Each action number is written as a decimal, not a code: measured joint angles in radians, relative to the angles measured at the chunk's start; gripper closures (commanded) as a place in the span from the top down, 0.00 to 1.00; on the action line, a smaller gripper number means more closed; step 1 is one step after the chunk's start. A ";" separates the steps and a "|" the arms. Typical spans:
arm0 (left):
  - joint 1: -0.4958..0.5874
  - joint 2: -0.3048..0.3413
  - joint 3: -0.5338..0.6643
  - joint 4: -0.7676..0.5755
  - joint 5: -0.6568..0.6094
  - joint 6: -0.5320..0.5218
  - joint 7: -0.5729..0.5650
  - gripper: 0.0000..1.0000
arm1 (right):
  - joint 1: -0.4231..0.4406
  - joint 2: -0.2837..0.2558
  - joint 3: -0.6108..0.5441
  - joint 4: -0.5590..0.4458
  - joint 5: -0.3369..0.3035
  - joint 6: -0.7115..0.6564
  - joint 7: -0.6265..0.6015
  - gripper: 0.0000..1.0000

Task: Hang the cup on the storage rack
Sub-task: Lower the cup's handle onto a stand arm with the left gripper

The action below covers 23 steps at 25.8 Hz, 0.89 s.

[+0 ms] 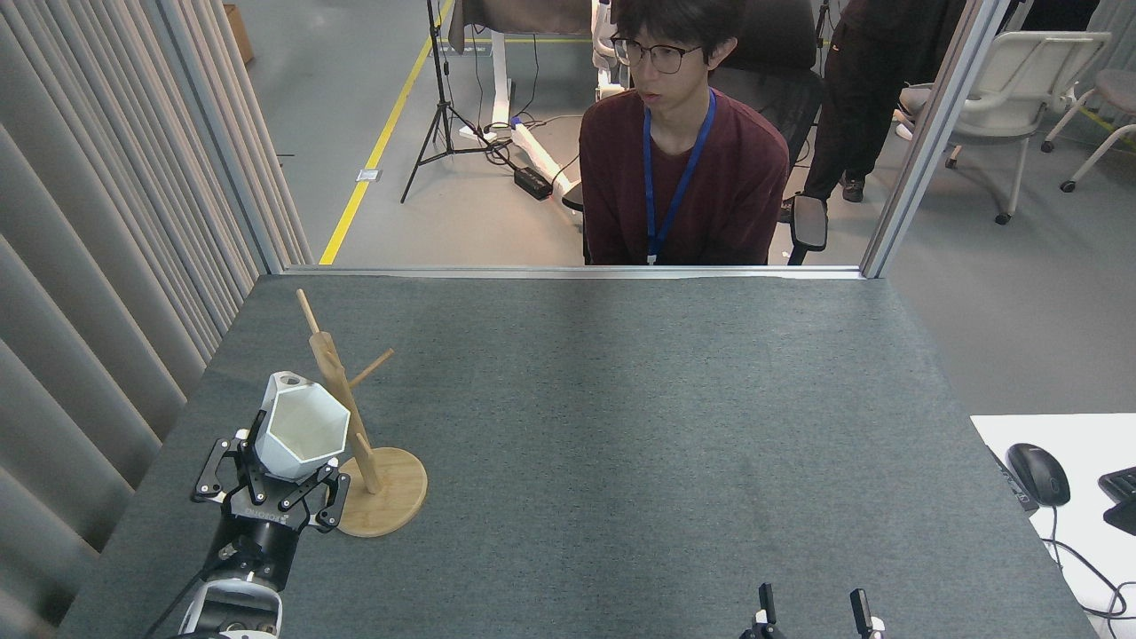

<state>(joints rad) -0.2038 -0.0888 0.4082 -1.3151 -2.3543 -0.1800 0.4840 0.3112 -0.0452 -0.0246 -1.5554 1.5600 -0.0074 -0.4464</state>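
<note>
Cup (304,432) held mouth-up above the table (621,426), pinched at its base by the left gripper (277,486), pressed against the left side of the rack (355,426) post; pierced tab at the far rim, near the pegs. Right gripper (809,612) at bottom edge, fingers spread, holding nothing.

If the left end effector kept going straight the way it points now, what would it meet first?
Probably the storage rack: the left end effector, shut on the cup, points up and away toward the post, which the cup already overlaps in this view. Depth is unclear, so it could pass just beside it.
</note>
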 measured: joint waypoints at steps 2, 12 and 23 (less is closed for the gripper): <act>0.004 -0.008 -0.002 0.000 -0.014 0.000 0.000 0.37 | 0.000 0.000 0.000 0.003 0.000 0.000 0.000 0.98; 0.016 -0.033 -0.031 0.000 -0.027 0.007 0.007 1.00 | 0.000 0.001 -0.001 0.017 -0.002 0.003 -0.017 0.98; 0.030 -0.032 -0.040 0.006 -0.019 0.018 0.011 1.00 | 0.000 -0.001 -0.001 0.021 -0.002 0.004 -0.020 0.98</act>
<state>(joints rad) -0.1741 -0.1208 0.3683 -1.3088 -2.3730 -0.1619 0.4946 0.3114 -0.0460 -0.0261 -1.5341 1.5577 -0.0039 -0.4668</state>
